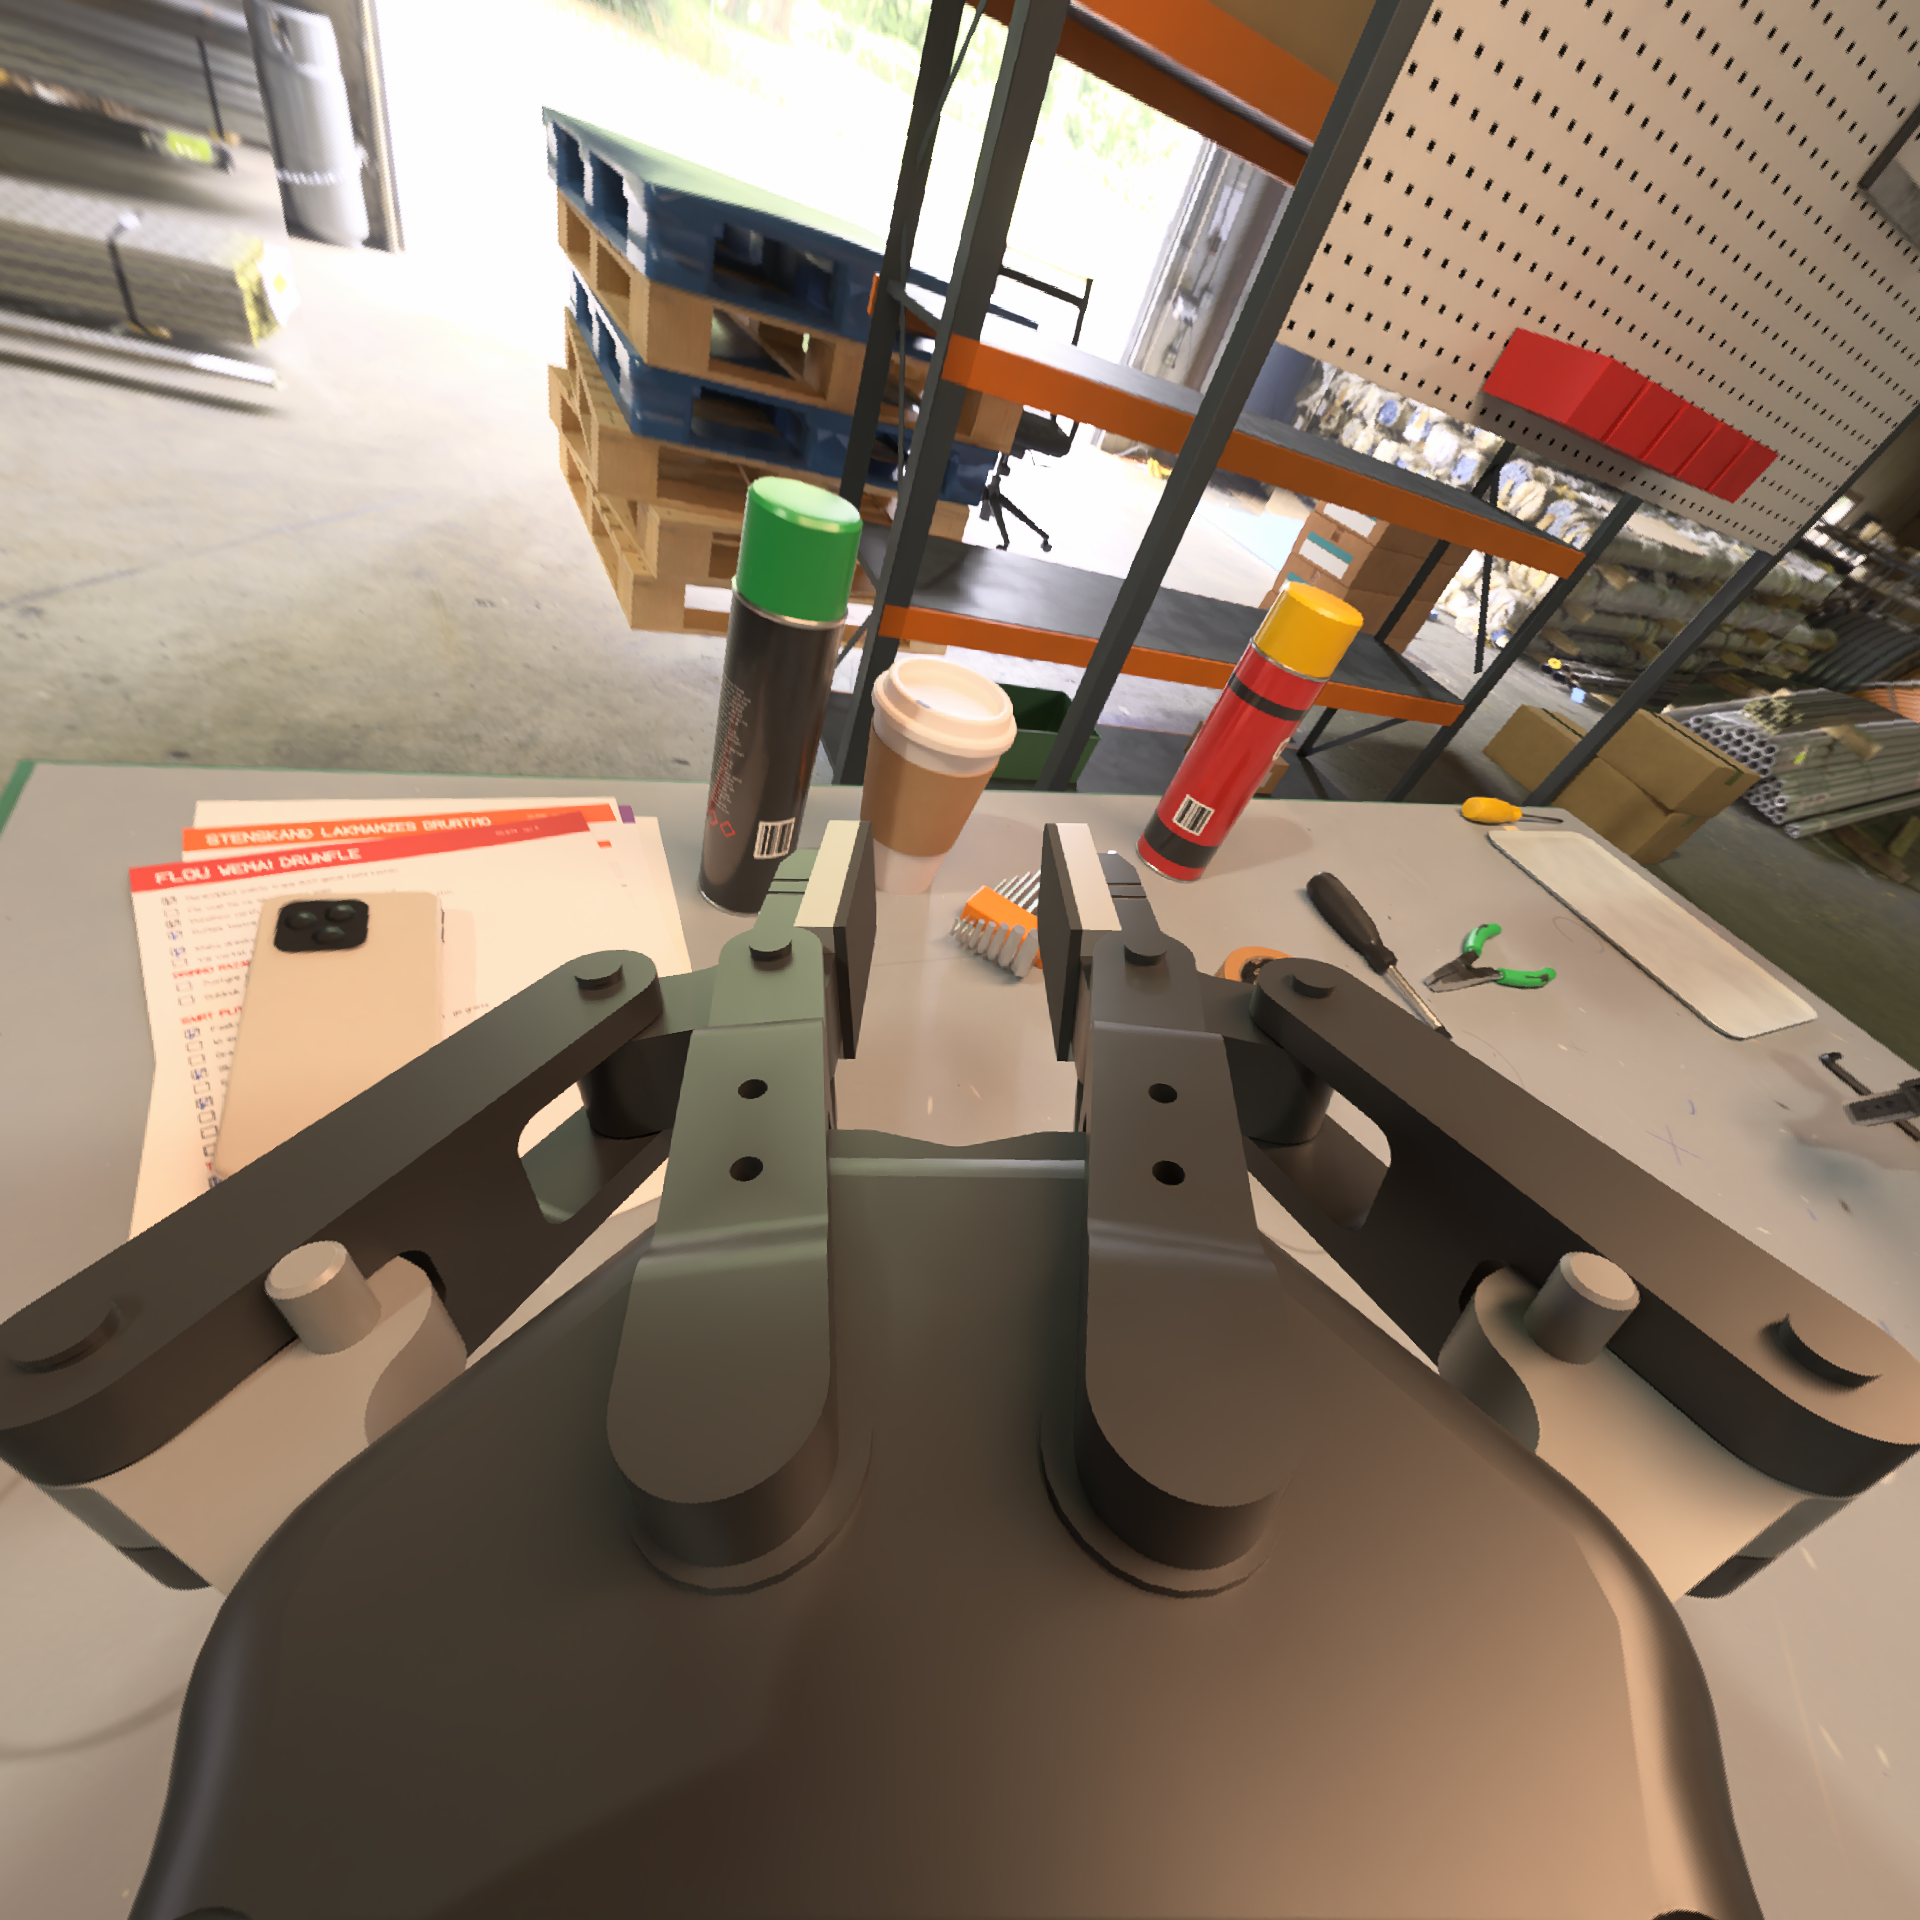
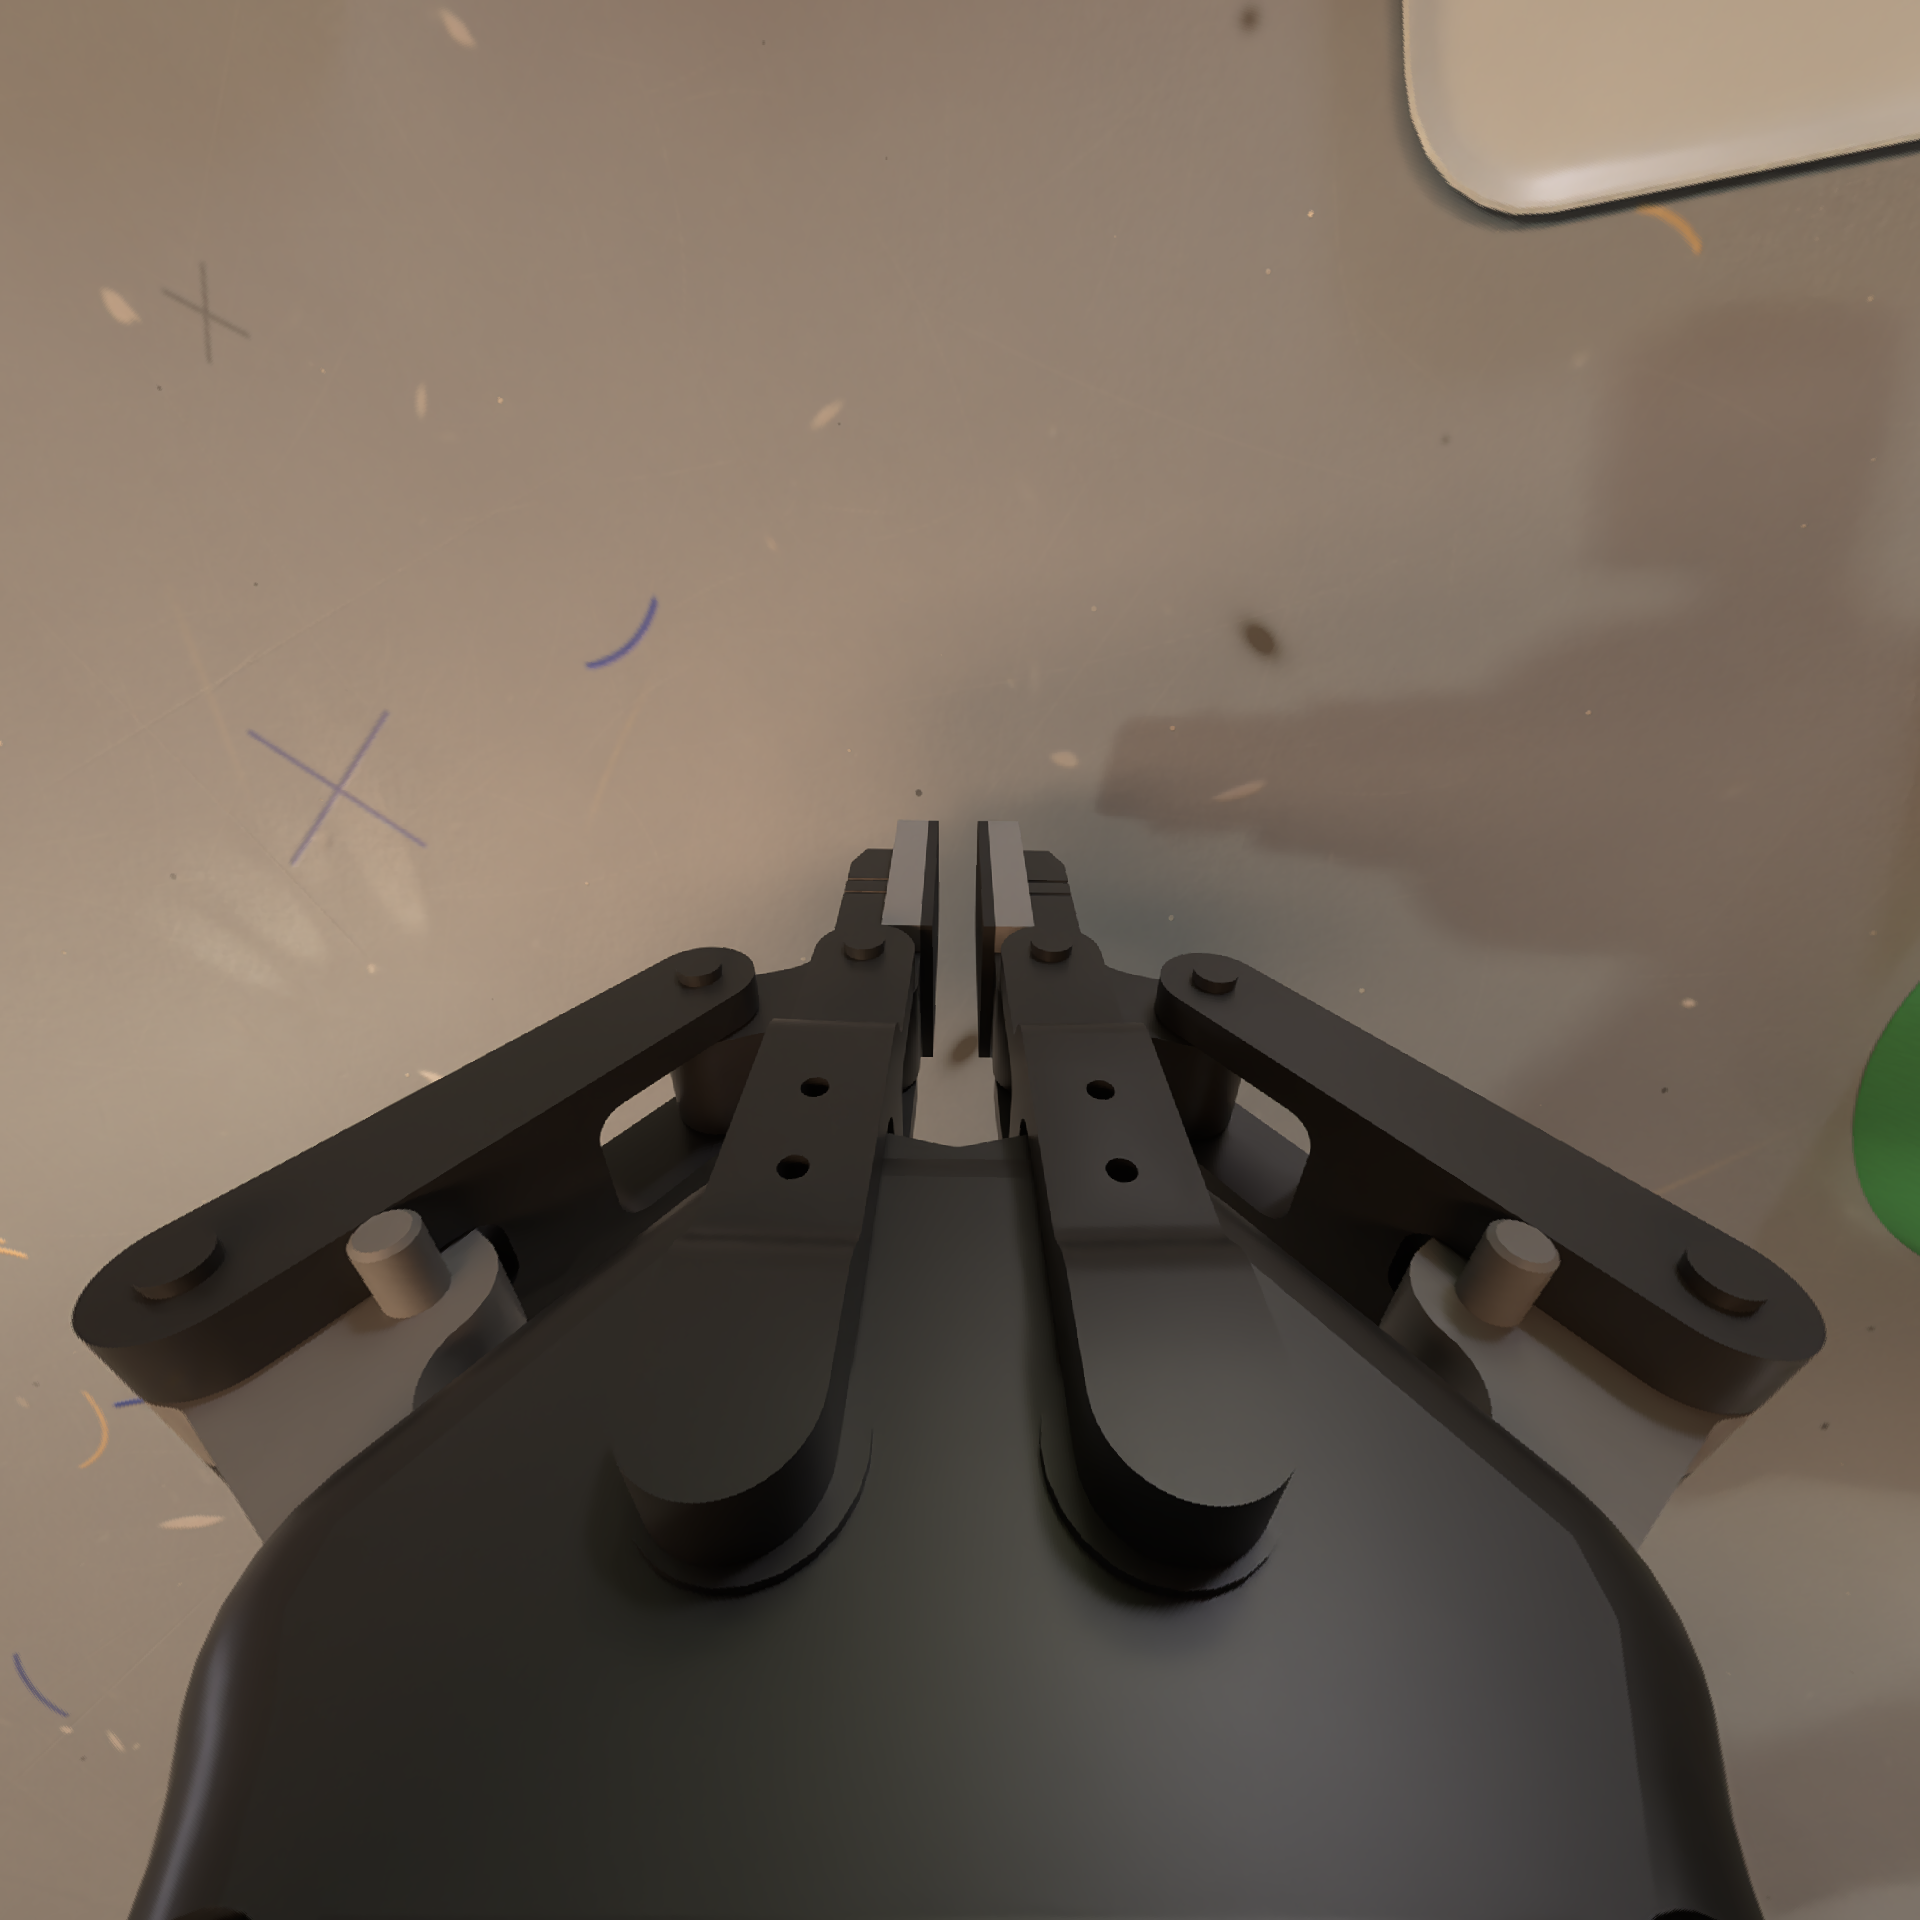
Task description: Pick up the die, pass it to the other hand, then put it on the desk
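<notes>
With no die in either view, the left end effector gapes empty over the pale grey counter and the right end effector is almost clenched on nothing, so I judge pickup has not begun; next comes finding the die.

Green object cut off (right edge), unidentifiable.

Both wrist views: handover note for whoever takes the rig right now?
Left gripper: open, empty, above the desk, facing the coffee cup and two spray cans.
Right gripper: almost shut, a thin gap between the pads, nothing in it, pointing down at bare desk.
Die: not visible in either view, so its place is unknown.
Done: cannot confirm pickup, pass or placement.
Left: locate the die first.
</notes>
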